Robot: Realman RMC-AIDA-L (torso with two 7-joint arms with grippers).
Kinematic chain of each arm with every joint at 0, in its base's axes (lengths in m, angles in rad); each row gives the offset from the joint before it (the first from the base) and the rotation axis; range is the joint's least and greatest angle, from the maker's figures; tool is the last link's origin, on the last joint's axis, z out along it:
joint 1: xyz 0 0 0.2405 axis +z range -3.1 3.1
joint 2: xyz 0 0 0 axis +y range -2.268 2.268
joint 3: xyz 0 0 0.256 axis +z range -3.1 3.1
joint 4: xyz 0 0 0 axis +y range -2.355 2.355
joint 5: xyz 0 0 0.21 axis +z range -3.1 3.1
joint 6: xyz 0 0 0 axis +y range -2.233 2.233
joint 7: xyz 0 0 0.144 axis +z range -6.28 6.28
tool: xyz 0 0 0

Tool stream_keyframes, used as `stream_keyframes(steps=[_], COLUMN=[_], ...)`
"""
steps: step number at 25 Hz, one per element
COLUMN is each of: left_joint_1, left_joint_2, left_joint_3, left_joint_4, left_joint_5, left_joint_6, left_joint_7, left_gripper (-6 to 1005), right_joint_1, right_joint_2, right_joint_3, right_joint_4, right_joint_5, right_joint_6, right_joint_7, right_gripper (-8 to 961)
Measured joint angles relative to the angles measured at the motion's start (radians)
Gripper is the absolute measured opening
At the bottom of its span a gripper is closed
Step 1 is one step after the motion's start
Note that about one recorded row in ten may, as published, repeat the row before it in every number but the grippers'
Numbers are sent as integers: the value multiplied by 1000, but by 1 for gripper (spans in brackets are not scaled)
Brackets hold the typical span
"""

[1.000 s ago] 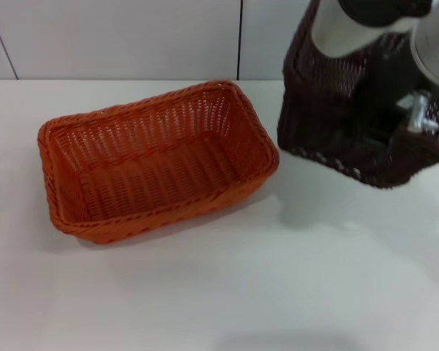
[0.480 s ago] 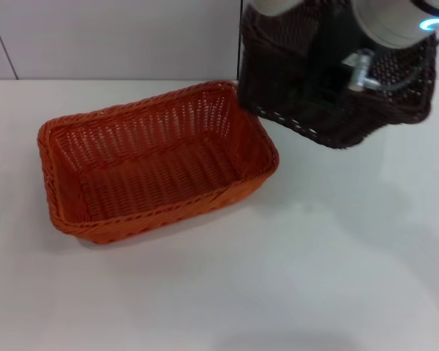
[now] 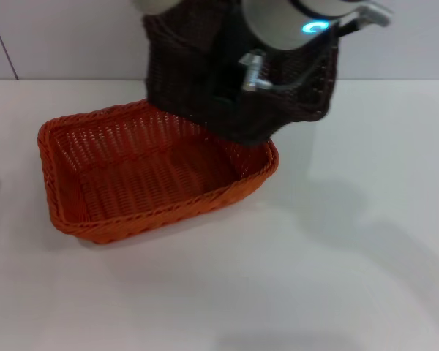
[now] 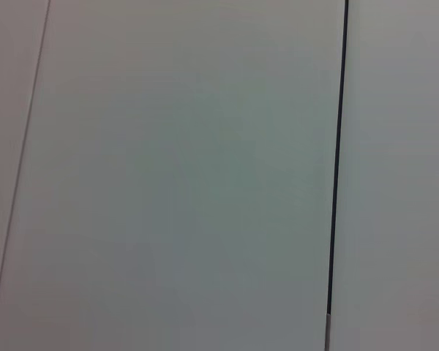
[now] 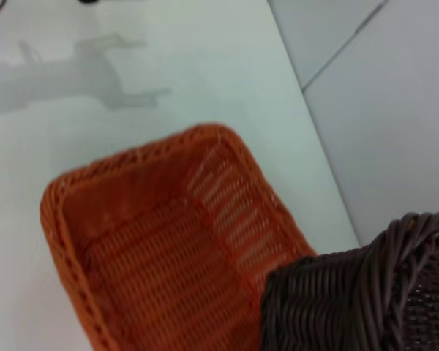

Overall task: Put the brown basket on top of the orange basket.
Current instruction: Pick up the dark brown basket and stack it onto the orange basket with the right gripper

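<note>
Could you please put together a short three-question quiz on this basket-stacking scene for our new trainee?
1. True or false: the brown basket already sits flat inside the orange basket.
2. Which gripper carries the brown basket?
A. left
B. right
3. Fill in: the orange basket rests on the white ____.

Key:
1. False; it is held tilted in the air above the orange basket's far right corner.
2. B.
3. table.

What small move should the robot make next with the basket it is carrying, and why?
Probably carry the brown basket further left, then level it. The right gripper holds it tilted in the air over only the orange basket's far right corner, so it isn't centred yet.
</note>
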Motion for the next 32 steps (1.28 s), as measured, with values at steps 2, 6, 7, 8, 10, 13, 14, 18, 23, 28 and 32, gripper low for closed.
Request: stream_keyframes(steps=[2, 6, 7, 8, 10, 13, 14, 18, 23, 28, 32], left_joint_1=[-5, -15, -16, -17, -19, -27, -33, -40, -36, -20, -9], left_joint_2=[0, 0, 0, 0, 0, 1, 1, 2, 0, 0, 2], left_joint_3=[0, -1, -1, 0, 0, -5, -6, -7, -8, -14, -29], left_joint_4=[6, 18, 19, 22, 24, 30, 37, 45, 39, 34, 36], left_joint_5=[0, 0, 0, 0, 0, 0, 0, 0, 0, 0, 0], left_joint_6=[0, -1, -1, -1, 0, -1, -1, -4, -6, 0, 4], left_joint_7=[-3, -6, -6, -6, -6, -6, -6, -6, -6, -6, -6], left_gripper=[844, 844, 844, 844, 844, 844, 844, 844, 844, 844, 844], right_joint_1=[16, 40, 44, 47, 50, 35, 19, -11, -64, -118, -194], right_joint_2=[0, 1, 1, 1, 1, -1, -2, -2, -4, -5, -7], right_joint_3=[-27, -51, -52, -52, -55, -98, -123, -132, -121, -94, -84], right_joint_4=[18, 58, 67, 76, 85, 75, 67, 40, -46, -140, -232], right_joint_5=[-8, -20, -21, -21, -21, -23, -23, -8, 12, 21, 25], right_joint_6=[34, 91, 97, 103, 110, 123, 130, 123, 71, -6, -24], right_joint_7=[22, 44, 48, 51, 51, -3, -56, -177, -401, -612, -798], right_gripper=[131, 131, 131, 131, 131, 132, 132, 132, 132, 132, 131])
